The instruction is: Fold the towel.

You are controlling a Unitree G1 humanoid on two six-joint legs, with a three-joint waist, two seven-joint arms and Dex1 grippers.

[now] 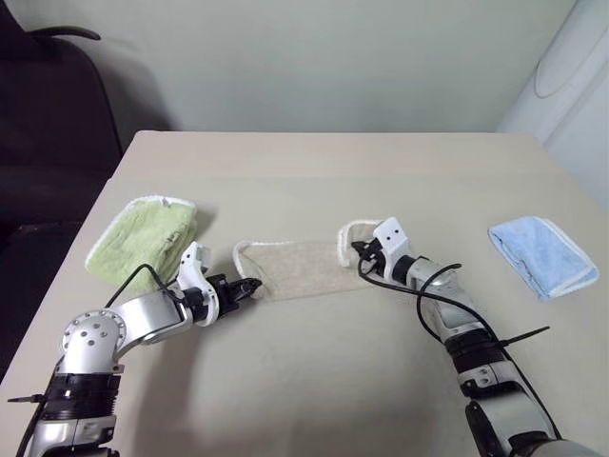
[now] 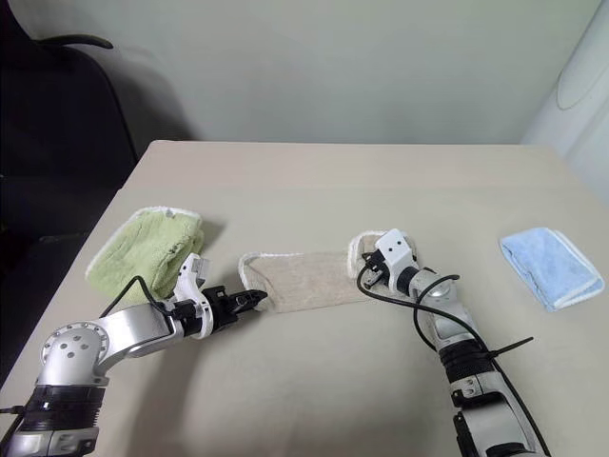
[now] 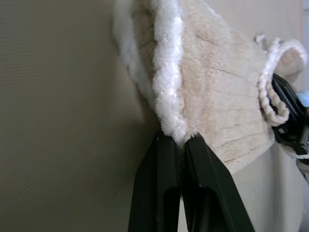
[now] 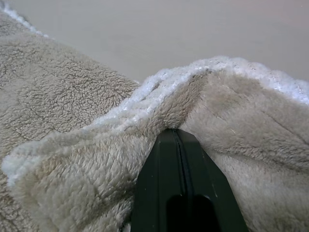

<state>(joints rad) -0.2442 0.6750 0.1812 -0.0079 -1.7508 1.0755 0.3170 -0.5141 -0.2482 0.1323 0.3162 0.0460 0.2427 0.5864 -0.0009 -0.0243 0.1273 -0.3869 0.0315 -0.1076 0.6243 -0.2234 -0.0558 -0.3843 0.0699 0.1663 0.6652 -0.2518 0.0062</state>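
Both jaws pinched on towel (image 1: 303,268) edges (white trim) | bare table (image 1: 314,176) beyond

Both head eyes look forward and down over the whole surface (image 1: 314,171); each wrist camera sits close against the towel (image 3: 217,96).

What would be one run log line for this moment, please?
step: fold towel | left gripper: shut on towel edge | right gripper: shut on towel's other end | towel: on table, folded once into a long strip
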